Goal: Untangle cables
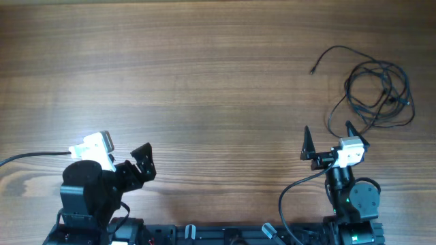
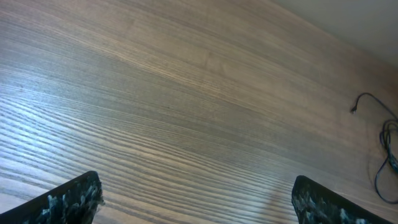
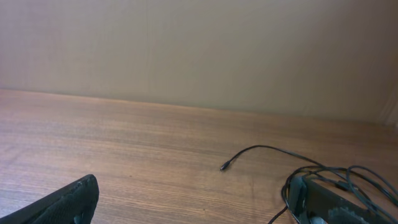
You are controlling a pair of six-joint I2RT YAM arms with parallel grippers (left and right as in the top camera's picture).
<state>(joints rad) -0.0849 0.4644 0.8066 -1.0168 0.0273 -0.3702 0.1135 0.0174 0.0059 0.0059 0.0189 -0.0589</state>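
The cables (image 1: pixel 376 92) are thin black cords in loose tangled loops at the far right of the wooden table (image 1: pixel 204 75). One small plug end (image 1: pixel 313 71) trails out to the left. No white connector shows. My right gripper (image 1: pixel 329 133) is open and empty just in front of the loops. In the right wrist view the gripper (image 3: pixel 196 202) has its right finger right at the cables (image 3: pixel 348 177), and I cannot tell whether it touches them; the plug end (image 3: pixel 224 167) lies ahead. My left gripper (image 1: pixel 142 163) is open and empty at the near left (image 2: pixel 196 202), with the cables (image 2: pixel 387 155) far off.
A thicker black wire (image 1: pixel 30 157) runs from the left wrist camera to the table's left edge. Another curls beside the right arm base (image 1: pixel 289 194). A pale wall (image 3: pixel 199 50) stands behind the table's far edge.
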